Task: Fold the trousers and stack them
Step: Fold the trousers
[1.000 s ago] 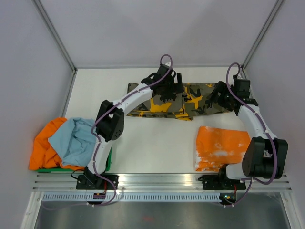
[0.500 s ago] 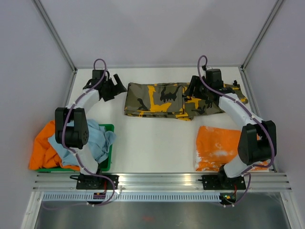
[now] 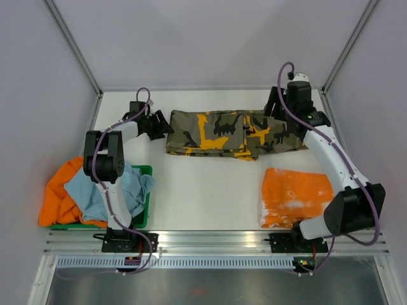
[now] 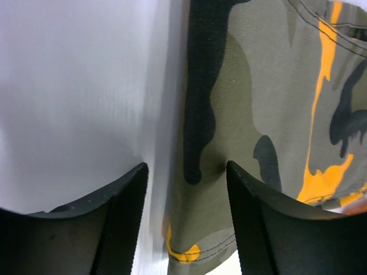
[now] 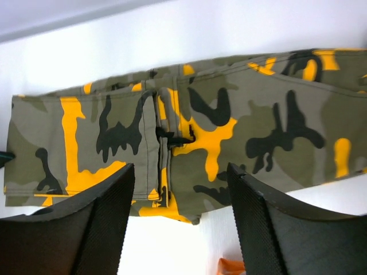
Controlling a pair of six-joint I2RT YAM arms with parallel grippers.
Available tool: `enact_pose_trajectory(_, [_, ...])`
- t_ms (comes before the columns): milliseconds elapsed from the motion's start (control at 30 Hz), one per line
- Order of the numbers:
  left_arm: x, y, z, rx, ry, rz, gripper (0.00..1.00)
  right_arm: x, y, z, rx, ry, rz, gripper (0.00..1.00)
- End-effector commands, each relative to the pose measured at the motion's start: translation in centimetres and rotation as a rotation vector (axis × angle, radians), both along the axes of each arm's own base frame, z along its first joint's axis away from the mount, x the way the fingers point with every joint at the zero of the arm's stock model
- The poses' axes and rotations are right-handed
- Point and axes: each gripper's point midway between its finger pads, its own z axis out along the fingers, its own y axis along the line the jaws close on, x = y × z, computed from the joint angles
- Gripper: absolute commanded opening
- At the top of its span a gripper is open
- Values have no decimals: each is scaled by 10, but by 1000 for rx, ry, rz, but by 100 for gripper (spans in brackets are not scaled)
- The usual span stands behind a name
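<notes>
While an orange cloth [image 3: 296,196] lies at four o'clock and a green bin [image 3: 145,170] of clothes sits at eight, the trousers [image 3: 222,132] stretch flat across the counter [image 3: 210,190] toward twelve. At their ten-o'clock end the left pincer [image 4: 183,169] sits low and parted, the cloth's edge between its fingers, nothing clamped. At one o'clock the right pincer [image 5: 180,169] hangs above the other end, parted and empty. The risk, I judge: pinching only one layer, or lifting unevenly, would drag the cloth and skew the fold.
</notes>
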Motion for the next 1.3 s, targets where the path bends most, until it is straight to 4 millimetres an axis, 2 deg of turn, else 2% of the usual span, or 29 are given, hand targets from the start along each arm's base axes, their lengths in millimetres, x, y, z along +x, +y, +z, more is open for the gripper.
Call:
enact_pose_trajectory(0, [11, -16, 6, -84, -45, -73, 63, -25, -29, 29, -67, -68, -100, 74])
enact_pose_trajectory(67, [8, -17, 2, -87, -35, -82, 63, -31, -31, 33, -57, -87, -109, 74])
enact_pose_trajectory(133, [6, -16, 0, -78, -30, -83, 57, -35, -29, 24, -45, -70, -104, 74])
enact_pose_trajectory(167, [8, -12, -2, -61, -31, -78, 41, -35, -27, 21, -36, -64, -96, 73])
enact_pose_trajectory(200, [8, -12, -3, -56, -30, -80, 34, -37, -22, 10, -22, -41, -75, 72])
enact_pose_trajectory(300, [12, -6, -2, -40, -21, -77, 3, -37, -9, -11, 14, 5, -23, 72])
enact_pose_trajectory(400, [13, 8, 5, -6, -31, -52, 2, -35, -5, -25, 17, 50, -8, 72])
enact_pose_trajectory(433, [15, 16, 20, 21, -61, -34, 2, -34, -5, -28, 11, 56, -8, 72])
enact_pose_trajectory(500, [15, 41, 31, 118, -65, 20, 2, -34, -2, -38, 0, 67, 3, 72])
enact_pose_trajectory(533, [18, 60, 54, 144, -106, 57, 2, -30, 1, -38, 4, 49, 9, 72])
enact_pose_trajectory(567, [20, 78, 68, 169, -134, 90, 2, -32, 7, -49, 9, 67, 23, 73])
enact_pose_trajectory(600, [18, 86, 80, 177, -152, 103, 2, -32, 10, -53, 20, 69, 30, 73])
enact_pose_trajectory(633, [18, 94, 110, 185, -213, 119, 2, -28, 14, -57, 34, 68, 39, 73])
enact_pose_trajectory(667, [17, 106, 123, 197, -242, 140, 2, -28, 20, -63, 54, 78, 55, 73])
enact_pose_trajectory(700, [16, 110, 136, 206, -260, 145, 2, -26, 22, -66, 71, 84, 56, 73])
enact_pose_trajectory(733, [16, 116, 160, 235, -313, 151, 2, -23, 25, -71, 79, 92, 59, 73])
enact_pose_trajectory(800, [12, 119, 175, 262, -326, 149, 2, -17, 31, -73, 106, 89, 68, 73])
enact_pose_trajectory(833, [14, 122, 189, 282, -353, 150, 2, -16, 36, -78, 122, 102, 88, 73])
enact_pose_trajectory(900, [10, 123, 202, 295, -363, 149, 2, -12, 45, -76, 152, 94, 114, 73])
enact_pose_trajectory(933, [11, 124, 215, 307, -385, 151, 2, -10, 47, -78, 154, 98, 119, 73])
enact_pose_trajectory(1000, [9, 124, 233, 312, -394, 153, 2, -9, 45, -83, 146, 110, 102, 74])
enact_pose_trajectory(1100, [6, 110, 260, 320, -424, 143, 2, -7, 33, -91, 104, 129, 48, 75])
enact_pose_trajectory(1167, [5, 86, 269, 340, -432, 127, 2, -7, 20, -99, 62, 152, -15, 77])
enact_pose_trajectory(1200, [7, 56, 278, 353, -451, 98, 2, -5, 12, -106, 33, 165, -49, 78])
enact_pose_trajectory(1267, [5, 27, 275, 365, -429, 63, 2, -1, -1, -109, 21, 175, -83, 79])
